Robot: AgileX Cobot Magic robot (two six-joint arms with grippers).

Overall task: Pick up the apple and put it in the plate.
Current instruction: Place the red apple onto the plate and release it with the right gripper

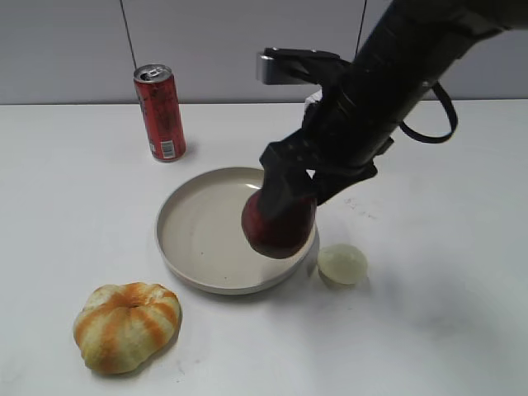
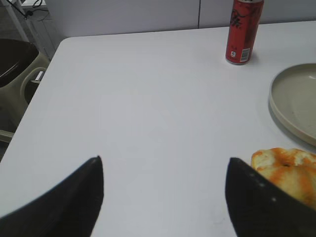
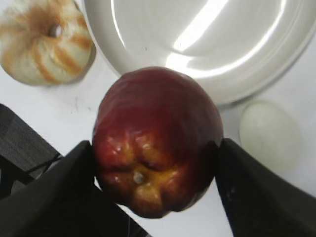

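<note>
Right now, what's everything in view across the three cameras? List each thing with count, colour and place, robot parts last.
apple: 1, dark maroon-red with an orange-yellow end, held in the right gripper above the plate's right rim.
plate: 1, beige-cream, middle of the table; nothing lying in it.
can: 1, red, upright at the back left, behind the plate.
pumpkin-shaped bun: 1, cream with orange stripes, front left, apart from the plate.
egg: 1, pale, just right of the plate's rim.
table: 1, white, under everything.
right gripper: 1, black, shut on the apple's sides.
left gripper: 1, black, open, empty, over bare table beside the bun.
</note>
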